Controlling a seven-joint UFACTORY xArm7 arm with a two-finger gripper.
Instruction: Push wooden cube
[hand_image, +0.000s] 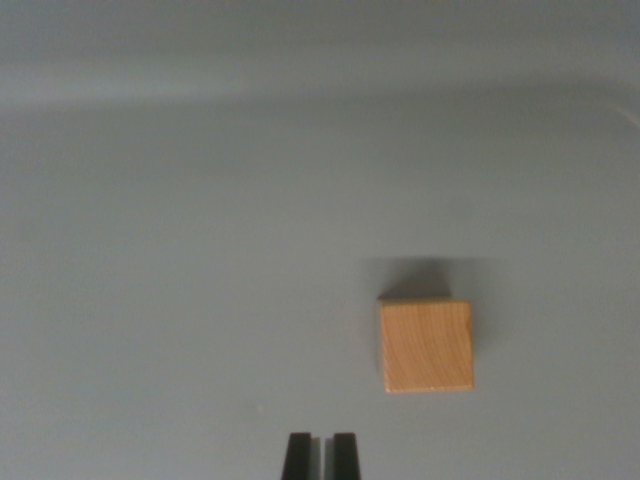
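Observation:
A light wooden cube (426, 345) rests on a plain grey surface, right of centre in the wrist view, casting a soft shadow behind it. My gripper (320, 455) shows as two black fingertips at the bottom edge, with only a thin slit between them and nothing held. The cube lies above and to the wrist view's right of the fingertips, apart from them.
The grey surface (180, 250) fills the view. A paler band (300, 85) runs across the top, possibly an edge or wall, too blurred to tell.

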